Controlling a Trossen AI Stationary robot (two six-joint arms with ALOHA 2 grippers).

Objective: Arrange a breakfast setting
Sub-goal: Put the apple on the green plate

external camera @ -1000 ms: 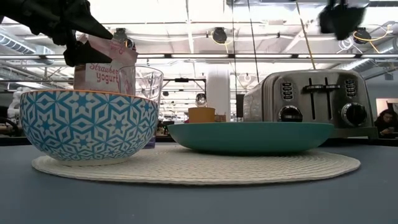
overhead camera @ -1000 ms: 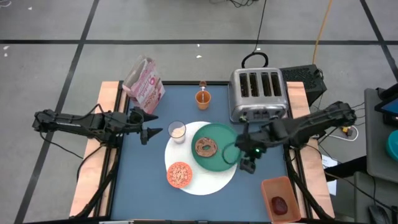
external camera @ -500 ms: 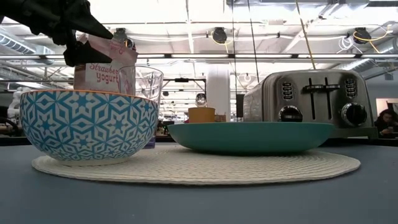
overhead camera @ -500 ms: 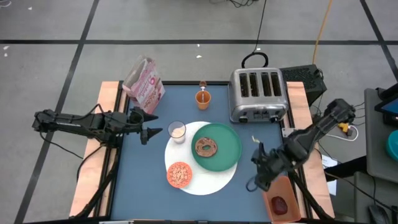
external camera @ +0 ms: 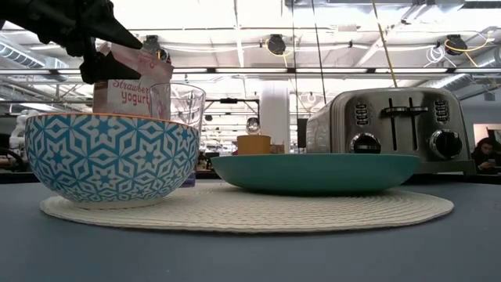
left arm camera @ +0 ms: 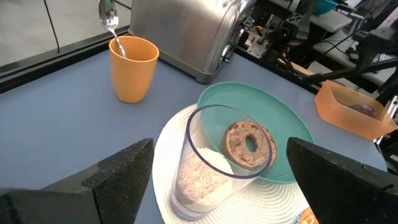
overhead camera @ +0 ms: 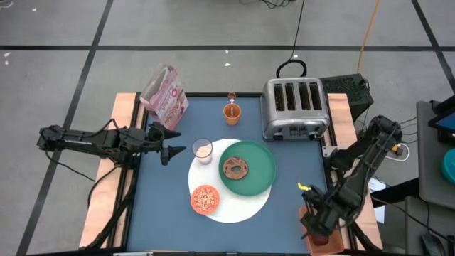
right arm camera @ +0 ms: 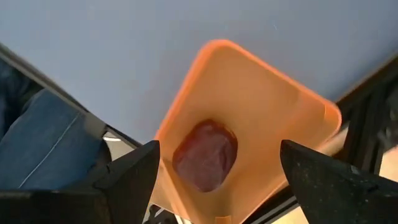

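Observation:
A round white mat [overhead camera: 231, 208] lies mid-table. On it stand a green plate [overhead camera: 260, 168] holding a bagel [overhead camera: 234, 168], a small blue and white cereal bowl [overhead camera: 205, 200] and a small milk glass [overhead camera: 202, 149]. An orange cup [overhead camera: 232, 112] with a silver spoon [overhead camera: 232, 97] in it stands behind them. Dark red food [right arm camera: 205, 155] lies in an orange container [right arm camera: 261, 112] at the near right corner. My right gripper [right arm camera: 221, 149] is open above that food, pointing down. My left gripper [overhead camera: 176, 142] is open just left of the glass [left arm camera: 214, 162].
A silver four-slot toaster [overhead camera: 295, 107] stands at the far right, and a pink cereal box [overhead camera: 165, 96] at the far left corner. Bare blue table [overhead camera: 163, 213] lies on the near left. In the low view, the bowl [external camera: 109, 157] and plate [external camera: 313, 172] stand in front.
My right gripper has moved from beside the green plate's right rim toward the table's near right corner, ending over the orange container. The left arm and the things on the mat have kept still.

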